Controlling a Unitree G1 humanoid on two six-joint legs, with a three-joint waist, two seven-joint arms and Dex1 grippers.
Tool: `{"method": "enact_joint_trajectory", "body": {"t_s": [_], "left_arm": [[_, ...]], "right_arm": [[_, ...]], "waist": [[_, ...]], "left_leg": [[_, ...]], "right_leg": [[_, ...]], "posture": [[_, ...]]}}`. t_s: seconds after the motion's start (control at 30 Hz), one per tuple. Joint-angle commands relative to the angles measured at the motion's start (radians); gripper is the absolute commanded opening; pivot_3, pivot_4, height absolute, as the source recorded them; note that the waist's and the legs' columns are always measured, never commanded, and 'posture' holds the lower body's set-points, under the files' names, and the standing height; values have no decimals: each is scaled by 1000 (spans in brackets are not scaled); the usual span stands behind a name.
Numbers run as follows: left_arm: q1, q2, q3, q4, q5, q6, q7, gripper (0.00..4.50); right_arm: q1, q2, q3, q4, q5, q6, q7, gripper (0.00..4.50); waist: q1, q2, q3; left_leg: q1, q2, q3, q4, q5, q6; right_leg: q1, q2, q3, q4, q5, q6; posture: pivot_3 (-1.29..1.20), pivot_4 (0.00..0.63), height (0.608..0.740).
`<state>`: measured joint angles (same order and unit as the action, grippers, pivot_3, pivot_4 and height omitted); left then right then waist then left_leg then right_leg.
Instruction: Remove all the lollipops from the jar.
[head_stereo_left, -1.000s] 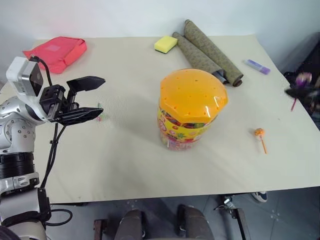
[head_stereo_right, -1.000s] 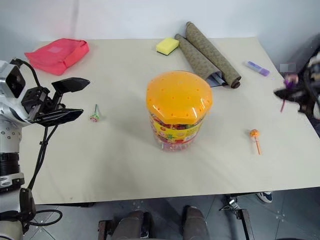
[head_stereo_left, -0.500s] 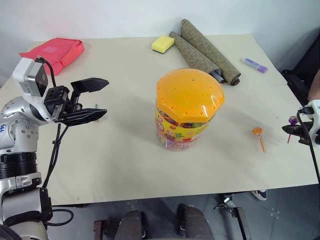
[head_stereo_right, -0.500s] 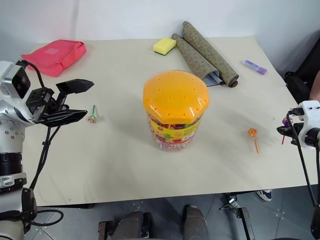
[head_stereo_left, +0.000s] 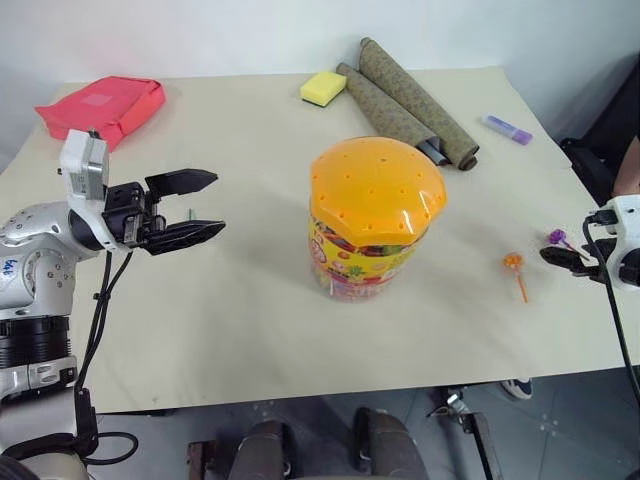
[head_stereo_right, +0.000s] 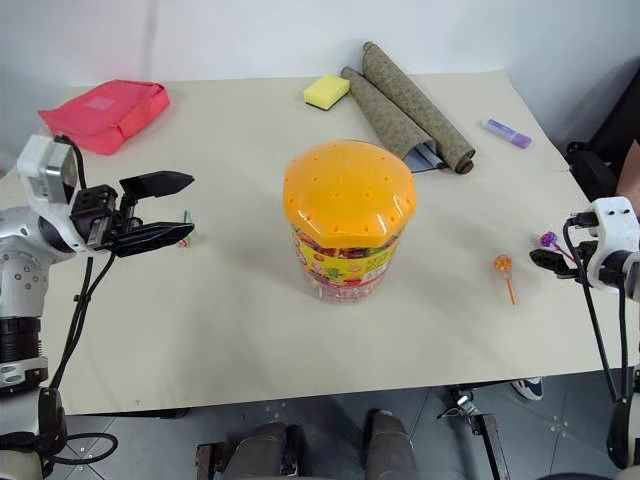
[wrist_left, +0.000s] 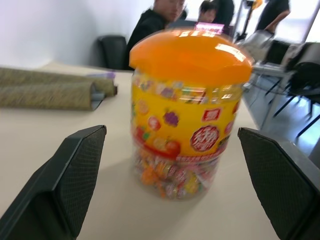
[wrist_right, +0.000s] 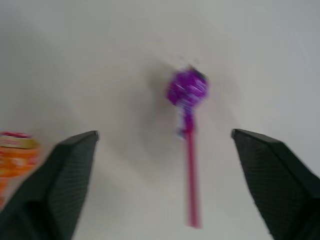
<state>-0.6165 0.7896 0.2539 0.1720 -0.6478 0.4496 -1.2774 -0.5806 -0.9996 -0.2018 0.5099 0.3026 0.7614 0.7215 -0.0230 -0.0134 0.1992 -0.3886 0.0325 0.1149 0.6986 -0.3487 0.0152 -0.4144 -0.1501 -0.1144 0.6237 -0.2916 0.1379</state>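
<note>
The right end effector (wrist_right: 162, 165), spread wide, is hanging just over the purple lollipop (wrist_right: 187, 89) lying free near the tabletop's (head_stereo_right: 250, 330) right edge, beside the orange lollipop (head_stereo_right: 503, 266). A good finish probably means backing straight off without nudging its pink stick, whose ball end is pointing away from that end effector. The left end effector (head_stereo_left: 190, 207), also spread, is facing the jar (head_stereo_left: 375, 215) at mid-tabletop.

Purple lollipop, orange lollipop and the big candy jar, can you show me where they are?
purple lollipop (wrist_right: 187, 89): right wrist view, on its wrapped ball.
orange lollipop (head_stereo_right: 502, 264): right eye view, on its candy ball.
candy jar (head_stereo_left: 377, 190): left eye view, on the orange domed lid.
</note>
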Motion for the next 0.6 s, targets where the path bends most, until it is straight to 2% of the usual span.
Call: {"method": "enact_joint_trajectory", "body": {"t_s": [0.03,0.2,0.3,0.4,0.47,0.6], "left_arm": [[-11,22,-11,-3,43,15,57,4500],[-3,24,-44,22,117,-31,91,4500],[14,21,-21,30,94,-29,67,4500],[52,37,8,51,99,-85,29,4500],[70,43,21,64,103,-122,5,4500],[114,82,53,107,104,-122,2,4500]], "right_arm": [[33,-29,-53,-98,28,33,23,4474],[103,-48,-101,-229,59,39,61,4474],[177,-62,-192,-447,163,54,162,4474],[267,-34,-267,-610,217,-56,250,4474],[302,-27,-267,-640,218,-113,289,4474],[421,-30,-223,-703,231,-268,479,4474]], "waist": [[1,0,0],[3,0,0],[5,0,0],[10,0,0],[14,0,0],[27,-1,0]], "left_leg": [[0,0,0,0,0,0],[0,0,0,0,0,0],[0,0,0,0,0,0],[0,0,0,0,0,0],[1,0,1,0,0,0],[1,0,0,0,0,0]], "right_leg": [[0,0,0,0,0,0],[0,0,0,0,0,0],[0,0,0,0,0,0],[0,0,0,0,0,0],[0,0,0,0,0,0],[1,0,0,0,0,0]], "posture": [[0,150,740],[0,150,740],[0,150,740],[0,150,740],[0,150,740],[0,150,740]]}}
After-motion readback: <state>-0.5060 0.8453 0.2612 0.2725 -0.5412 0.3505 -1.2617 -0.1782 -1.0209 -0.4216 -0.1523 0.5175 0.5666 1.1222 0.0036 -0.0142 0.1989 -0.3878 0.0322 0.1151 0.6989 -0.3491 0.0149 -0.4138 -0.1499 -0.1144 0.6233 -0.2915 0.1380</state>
